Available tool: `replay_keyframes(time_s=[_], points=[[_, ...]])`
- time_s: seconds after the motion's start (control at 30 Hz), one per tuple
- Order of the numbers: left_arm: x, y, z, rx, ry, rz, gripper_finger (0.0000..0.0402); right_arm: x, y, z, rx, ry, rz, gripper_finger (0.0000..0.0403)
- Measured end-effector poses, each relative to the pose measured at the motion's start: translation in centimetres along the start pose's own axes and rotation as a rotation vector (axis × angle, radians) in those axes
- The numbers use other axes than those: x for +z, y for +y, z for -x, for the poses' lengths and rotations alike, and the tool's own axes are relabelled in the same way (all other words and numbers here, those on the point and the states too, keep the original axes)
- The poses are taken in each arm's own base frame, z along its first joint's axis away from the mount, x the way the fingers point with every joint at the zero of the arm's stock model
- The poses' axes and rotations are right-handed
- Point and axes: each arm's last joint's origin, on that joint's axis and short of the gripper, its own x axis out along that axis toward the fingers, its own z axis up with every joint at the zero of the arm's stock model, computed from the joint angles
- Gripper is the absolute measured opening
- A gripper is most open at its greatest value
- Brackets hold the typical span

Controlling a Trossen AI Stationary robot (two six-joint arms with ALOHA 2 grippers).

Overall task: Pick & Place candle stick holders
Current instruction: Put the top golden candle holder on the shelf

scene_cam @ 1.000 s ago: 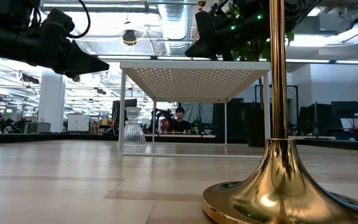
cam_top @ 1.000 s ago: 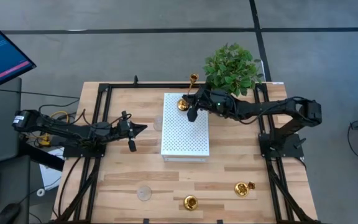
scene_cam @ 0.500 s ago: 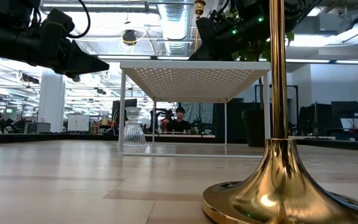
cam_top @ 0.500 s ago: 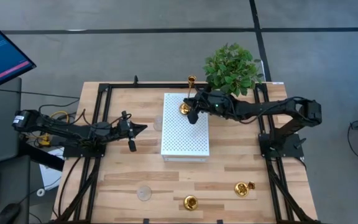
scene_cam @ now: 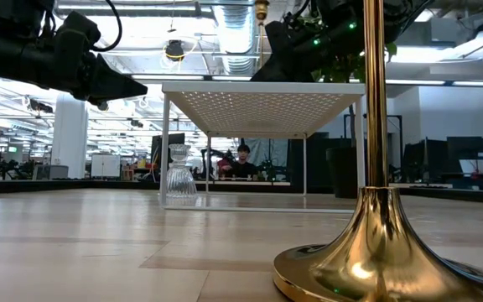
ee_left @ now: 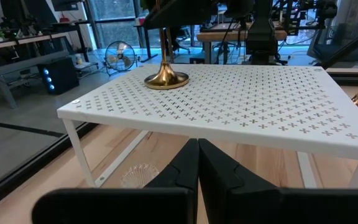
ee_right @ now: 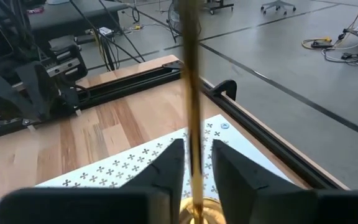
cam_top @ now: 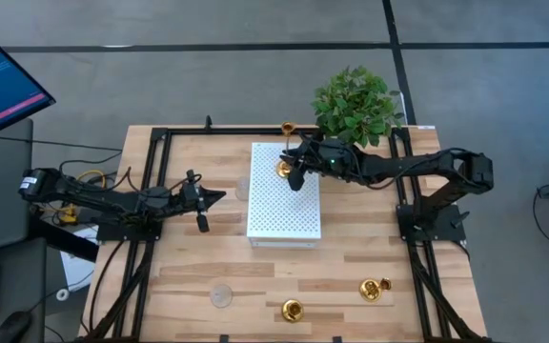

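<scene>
Your right gripper (cam_top: 296,167) sits over the far edge of the white box (cam_top: 284,195), its jaws straddling the stem of the tall gold holder (cam_top: 285,164). In the right wrist view the stem (ee_right: 191,112) runs up between the fingers (ee_right: 166,168) with a sliver of gap on each side, so the jaws look slightly apart, not clamped.

Change over the last second: the holder's top has swung from leaning toward the plant (cam_top: 355,103) to nearly upright, and its base (ee_left: 166,79) now sits flat on the box top. That reads as the placement finishing; release looks under way.

Left gripper (cam_top: 201,198) hovers above the table near the box's left side, jaws together, idle.

Still to go:
- two gold holders (cam_top: 293,310) (cam_top: 372,289) near the front edge
- glass holder (cam_top: 221,294) near the front edge
- glass holder (scene_cam: 180,174) under the box's left edge

Next, you likely back the right arm straight off; watch you don't clip the stem.
</scene>
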Motion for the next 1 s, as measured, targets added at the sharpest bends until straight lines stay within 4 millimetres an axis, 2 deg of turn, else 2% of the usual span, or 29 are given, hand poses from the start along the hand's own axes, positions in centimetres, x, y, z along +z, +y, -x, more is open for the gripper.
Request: replay_keyframes(time_s=[0.37, 0.67, 0.83, 1.0], points=[[0.0, 0.0, 0.0, 0.000, 0.000, 0.000, 0.0008, 0.1, 0.4, 0.3, 0.057, 0.015, 0.038, 0.0153], [0.0, 0.0, 0.0, 0.000, 0.000, 0.000, 0.0008, -0.5, 0.6, 0.8, 0.059, 0.094, 0.105, 0.0217], [0.0, 0.0, 0.0, 0.000, 0.000, 0.000, 0.0008, -0.6, 0.4, 1.5, 0.052, 0.150, 0.116, 0.0229], [0.0, 0.0, 0.0, 0.000, 0.000, 0.000, 0.0008, -0.9, 0.3, 2.5, 0.048, 0.228, 0.133, 0.0222]])
